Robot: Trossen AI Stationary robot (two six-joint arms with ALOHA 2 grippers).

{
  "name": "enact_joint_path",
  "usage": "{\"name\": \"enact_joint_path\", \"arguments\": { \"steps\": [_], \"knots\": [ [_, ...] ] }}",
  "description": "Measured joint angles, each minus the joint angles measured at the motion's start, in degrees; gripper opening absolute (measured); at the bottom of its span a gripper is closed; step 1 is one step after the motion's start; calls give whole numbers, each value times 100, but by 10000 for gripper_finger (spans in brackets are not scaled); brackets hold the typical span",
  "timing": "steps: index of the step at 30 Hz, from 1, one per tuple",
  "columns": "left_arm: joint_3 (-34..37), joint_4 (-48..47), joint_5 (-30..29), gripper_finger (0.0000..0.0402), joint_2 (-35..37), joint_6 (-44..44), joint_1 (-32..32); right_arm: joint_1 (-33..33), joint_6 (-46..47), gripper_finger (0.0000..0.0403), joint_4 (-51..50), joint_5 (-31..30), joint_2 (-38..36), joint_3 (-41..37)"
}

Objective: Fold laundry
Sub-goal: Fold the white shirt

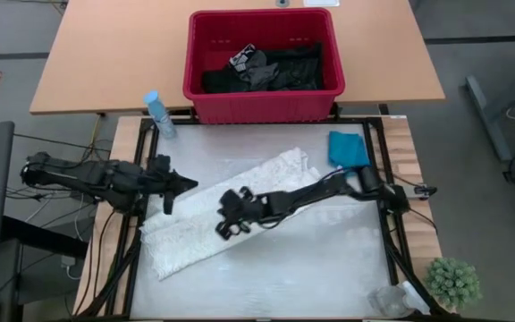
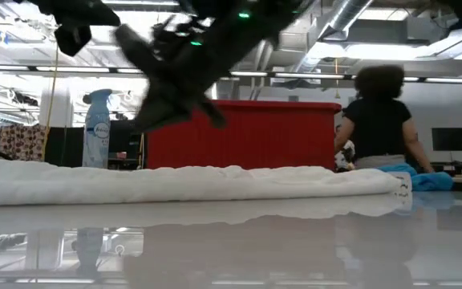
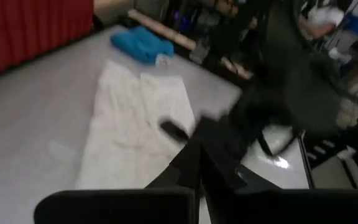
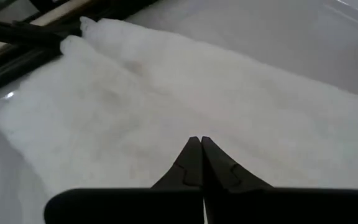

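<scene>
My right pincer [image 1: 224, 225] hangs over the middle of the long white lacy-textured garment [image 1: 186, 241], its two dark fingers pressed together with nothing between them; in my right wrist view the closed tips [image 4: 200, 144] sit just above the white cloth [image 4: 166, 93]. My left pincer [image 1: 186, 184] is at the left edge of the pale glossy tabletop [image 1: 329, 268], just beside the upper left part of the same garment, fingers likewise together and empty.

The white garment lies flat in a slanted strip across the tabletop, running from the near left toward the far right. A small teal garment [image 1: 348, 148] lies bunched near the far right corner, just beyond the white strip's end. Black and dark grey garments [image 1: 266, 70] are heaped inside the red plastic slotted basket [image 1: 262, 105] on the wooden table beyond. A pale blue spray bottle [image 1: 158, 114] stands at the far left corner, and a small green potted plant [image 1: 454, 281] sits at the near right. In the low view a person in a dark top [image 2: 378, 120] is seen beyond the basket.
</scene>
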State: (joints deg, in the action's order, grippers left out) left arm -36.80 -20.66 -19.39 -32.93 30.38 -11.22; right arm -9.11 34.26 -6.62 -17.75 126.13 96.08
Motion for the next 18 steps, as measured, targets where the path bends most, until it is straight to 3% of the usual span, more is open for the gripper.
{"name": "enact_joint_path", "arguments": {
  "steps": [10,18],
  "knots": [
    [4,-214,-82,0,657,-50,0,-104,-281,16,-638,588,1647,2665],
    [4,-266,-51,0,671,123,0,-149,-410,16,-658,1117,2312,3393]
  ]
}}
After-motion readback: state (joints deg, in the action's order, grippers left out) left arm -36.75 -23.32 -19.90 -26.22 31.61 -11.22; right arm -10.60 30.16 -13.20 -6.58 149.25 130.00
